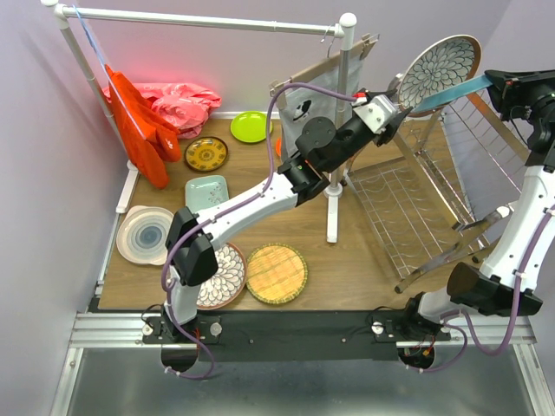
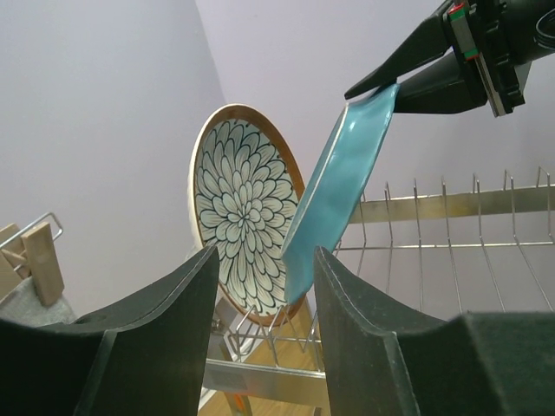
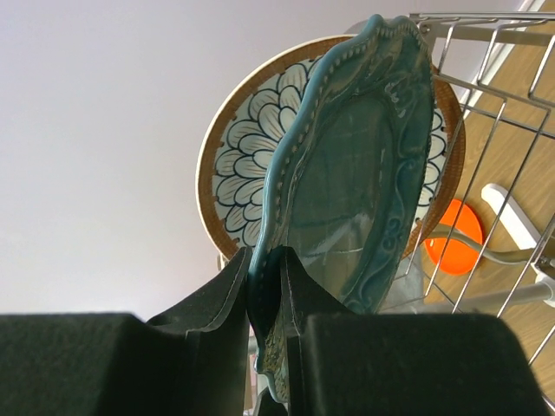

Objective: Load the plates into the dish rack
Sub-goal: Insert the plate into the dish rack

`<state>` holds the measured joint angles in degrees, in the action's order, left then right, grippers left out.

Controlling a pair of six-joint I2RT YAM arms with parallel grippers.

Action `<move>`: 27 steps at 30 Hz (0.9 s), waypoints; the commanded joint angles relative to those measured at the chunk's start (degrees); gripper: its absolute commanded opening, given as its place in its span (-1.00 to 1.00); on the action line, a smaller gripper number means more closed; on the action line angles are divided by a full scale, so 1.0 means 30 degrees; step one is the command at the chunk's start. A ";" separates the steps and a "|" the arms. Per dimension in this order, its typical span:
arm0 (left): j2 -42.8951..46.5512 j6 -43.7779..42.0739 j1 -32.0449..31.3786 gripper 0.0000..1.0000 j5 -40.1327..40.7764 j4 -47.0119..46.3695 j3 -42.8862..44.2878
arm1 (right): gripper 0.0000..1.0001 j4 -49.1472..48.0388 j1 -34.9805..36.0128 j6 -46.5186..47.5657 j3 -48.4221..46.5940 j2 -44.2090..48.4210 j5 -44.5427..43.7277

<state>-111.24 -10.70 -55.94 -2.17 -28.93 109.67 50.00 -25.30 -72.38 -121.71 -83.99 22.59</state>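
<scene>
My right gripper (image 3: 267, 260) is shut on the rim of the teal scalloped plate (image 3: 364, 173), held on edge above the dish rack (image 1: 408, 208). Just behind it a brown-rimmed floral plate (image 1: 438, 69) stands upright in the rack's tines. In the left wrist view the teal plate (image 2: 338, 191) hangs down beside the floral plate (image 2: 243, 217). My left gripper (image 2: 264, 256) is open just below them, touching neither. Other plates lie on the table: woven yellow (image 1: 277, 274), a second floral (image 1: 224, 277), white ringed (image 1: 145, 234), mint tray (image 1: 206, 192), yellow-brown patterned (image 1: 206, 154), lime green (image 1: 250, 126).
A white pipe rail (image 1: 208, 19) spans the back, with its post (image 1: 334, 173) standing mid-table beside the rack. A red cloth (image 1: 139, 121) hangs and a pink cloth (image 1: 178, 104) lies at the back left. A grey cloth (image 1: 325, 95) hangs clipped behind my left arm.
</scene>
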 commanded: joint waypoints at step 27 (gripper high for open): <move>0.3154 -0.0272 -0.0044 0.14 0.1662 -0.1080 -0.3480 | -0.41 -0.1725 -0.0327 -0.0893 0.0229 0.0954 -0.0235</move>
<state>-104.33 -11.33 -55.94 0.95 -30.37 100.57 49.76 -25.61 -73.52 -118.96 -83.33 22.28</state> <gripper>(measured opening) 0.567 0.320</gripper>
